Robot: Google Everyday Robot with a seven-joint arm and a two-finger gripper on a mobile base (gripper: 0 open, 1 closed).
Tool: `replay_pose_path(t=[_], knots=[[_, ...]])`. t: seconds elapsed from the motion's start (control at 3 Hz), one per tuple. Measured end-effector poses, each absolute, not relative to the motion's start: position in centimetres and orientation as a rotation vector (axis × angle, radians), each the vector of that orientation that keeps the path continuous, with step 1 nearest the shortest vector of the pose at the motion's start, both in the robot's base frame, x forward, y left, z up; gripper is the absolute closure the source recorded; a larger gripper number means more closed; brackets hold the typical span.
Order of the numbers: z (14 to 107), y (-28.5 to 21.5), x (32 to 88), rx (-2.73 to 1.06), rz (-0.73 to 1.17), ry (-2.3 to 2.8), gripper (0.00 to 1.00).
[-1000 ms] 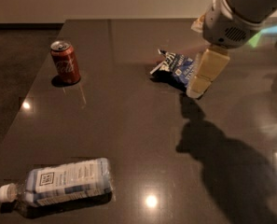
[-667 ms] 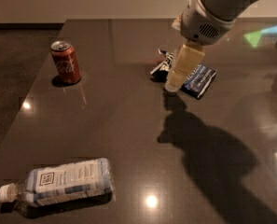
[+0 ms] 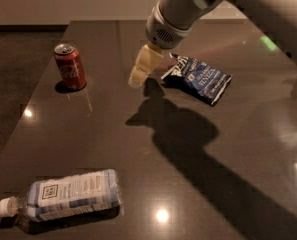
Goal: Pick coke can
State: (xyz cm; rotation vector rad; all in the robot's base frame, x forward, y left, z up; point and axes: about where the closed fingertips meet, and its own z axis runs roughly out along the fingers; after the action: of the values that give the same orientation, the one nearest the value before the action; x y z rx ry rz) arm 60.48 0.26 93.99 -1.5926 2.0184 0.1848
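Nearest, well below and left of the jaws, a water bottle (image 3: 63, 200) lies on its side on the tabletop (image 3: 108, 139), cap to the left. The gripper (image 3: 137, 78) hangs over the tabletop's middle; whether its jaws are wide or narrow, I cannot tell. A blue snack bag (image 3: 199, 79) lies just right of them. The coke can (image 3: 70, 67) stands upright well to their left, long axis vertical, silver top up.

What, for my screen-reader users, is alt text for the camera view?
The gripper hangs above a table, between an upright coke can and a blue snack bag. A water bottle lies on its side nearer the camera.
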Motion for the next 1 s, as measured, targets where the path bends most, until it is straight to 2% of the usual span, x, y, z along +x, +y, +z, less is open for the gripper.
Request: replay_pose_path(t=[0.33,1.0], knots=[[92.8,6.0,63.6,-1.480,0.269,2.024,0.00],[91.8,13.6,65.6,-1.445,0.356,1.998,0.00]])
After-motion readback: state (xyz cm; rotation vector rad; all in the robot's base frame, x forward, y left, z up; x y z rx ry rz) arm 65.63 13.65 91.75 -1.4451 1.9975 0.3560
